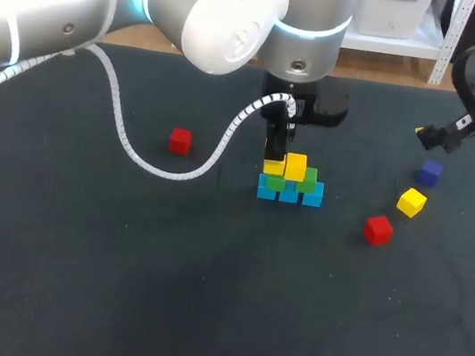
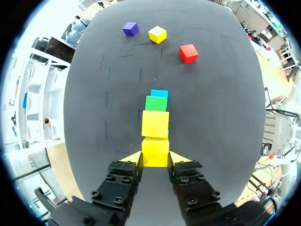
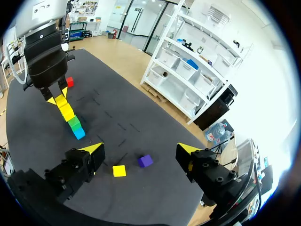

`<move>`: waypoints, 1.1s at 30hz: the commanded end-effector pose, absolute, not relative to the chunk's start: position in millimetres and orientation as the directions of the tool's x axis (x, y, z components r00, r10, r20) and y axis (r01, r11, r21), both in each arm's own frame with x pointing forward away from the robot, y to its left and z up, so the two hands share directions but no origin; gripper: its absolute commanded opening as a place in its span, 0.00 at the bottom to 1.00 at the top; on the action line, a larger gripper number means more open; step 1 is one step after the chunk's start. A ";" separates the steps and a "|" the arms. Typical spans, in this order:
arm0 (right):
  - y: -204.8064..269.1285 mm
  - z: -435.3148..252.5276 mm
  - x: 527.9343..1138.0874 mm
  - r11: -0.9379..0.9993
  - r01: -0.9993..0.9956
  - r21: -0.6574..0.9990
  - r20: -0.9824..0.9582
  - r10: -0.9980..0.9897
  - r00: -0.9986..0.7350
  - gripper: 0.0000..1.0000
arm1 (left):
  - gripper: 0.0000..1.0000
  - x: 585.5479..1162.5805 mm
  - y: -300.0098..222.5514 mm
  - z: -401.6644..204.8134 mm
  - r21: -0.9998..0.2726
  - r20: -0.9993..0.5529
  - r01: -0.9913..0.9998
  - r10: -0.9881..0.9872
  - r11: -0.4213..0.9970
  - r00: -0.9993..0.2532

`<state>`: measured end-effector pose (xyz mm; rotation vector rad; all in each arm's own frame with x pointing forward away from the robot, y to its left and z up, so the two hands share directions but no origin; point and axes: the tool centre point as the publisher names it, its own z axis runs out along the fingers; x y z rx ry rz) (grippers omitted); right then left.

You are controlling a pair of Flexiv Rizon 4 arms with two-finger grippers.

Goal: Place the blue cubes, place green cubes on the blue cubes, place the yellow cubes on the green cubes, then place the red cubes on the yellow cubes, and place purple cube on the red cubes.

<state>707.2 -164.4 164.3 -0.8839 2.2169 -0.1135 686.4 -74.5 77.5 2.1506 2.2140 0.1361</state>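
Leftmost, one small red cube. The left tool clenches a yellow cube at the stack: three blue cubes, two green cubes, a second yellow cube. Rightward: second red cube, third yellow cube, purple cube; right tool released.

The left gripper, clamped on the topmost yellow plastic cube, and its white coiled cable bar the back and left of the stack of blue, green and yellow cubes, while open dark mat separates its right side from the loose red cube, loose yellow cube and purple cube.
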 end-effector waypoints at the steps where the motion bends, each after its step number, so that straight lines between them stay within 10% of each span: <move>1: -164.7 162.1 705.5 0.762 -0.555 -0.333 -0.611 -0.623 -0.488 1.00 | 0.00 689.4 -75.7 76.5 0.094 0.025 0.995 0.999 0.023 -0.025; 18: -164.7 162.1 705.5 0.762 -0.555 -0.333 -0.611 -0.623 -0.488 1.00 | 0.00 691.7 -76.8 71.2 0.089 0.026 0.996 1.000 0.015 -0.017; 33: -164.7 162.1 705.5 0.762 -0.555 -0.333 -0.611 -0.623 -0.488 1.00 | 0.68 692.3 -76.1 69.9 0.090 0.031 0.996 0.999 0.012 -0.015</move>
